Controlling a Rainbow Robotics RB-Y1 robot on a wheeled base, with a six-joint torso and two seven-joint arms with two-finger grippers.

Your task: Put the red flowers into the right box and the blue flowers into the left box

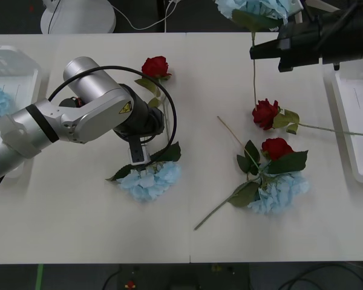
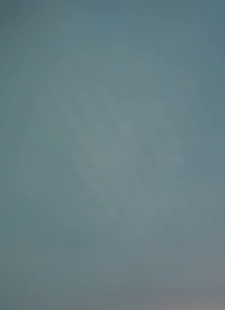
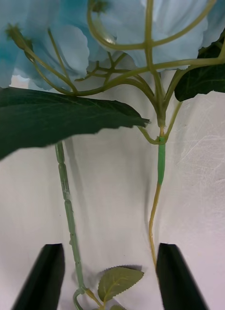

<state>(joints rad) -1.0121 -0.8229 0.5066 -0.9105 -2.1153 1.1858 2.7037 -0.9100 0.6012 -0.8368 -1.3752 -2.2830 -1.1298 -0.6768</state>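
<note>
1. Left gripper (image 3: 110, 276) first — its two black fingers (image 3: 42, 276) stand spread wide, low over the white worktop (image 1: 78, 229) left of centre, with two thin green stems running through the gap between them and nothing clamped yet.
2. Just ahead of those fingers lies a fluffy pale-blue hydrangea head with big dark-green leaves (image 1: 150, 179), resting on the worktop towards the near edge; its yellowish-green stem (image 3: 160, 174) sits close to one finger.
3. Careful here — the second stem in the gap, a ribbed green one (image 3: 66, 203), looks like it belongs to the deep-red rose (image 1: 155, 66) lying nearer the far edge. Close now and both could come up together, sending a red flower to the wrong tray.
4. Left box, a shallow white translucent plastic tray (image 1: 15, 66), sits at the left edge of the worktop with some pale blue already in it.
5. Right gripper (image 1: 267, 49) hangs over the far right corner with another blue hydrangea cluster (image 1: 254, 8) by it and a long stem dangling below; it is clamped.
6. Right box, the matching white tray (image 1: 357, 115), waits at the right edge; two more red roses (image 1: 265, 113) and a third blue cluster (image 1: 278, 193) lie tangled right of centre — a snag risk later.
</note>
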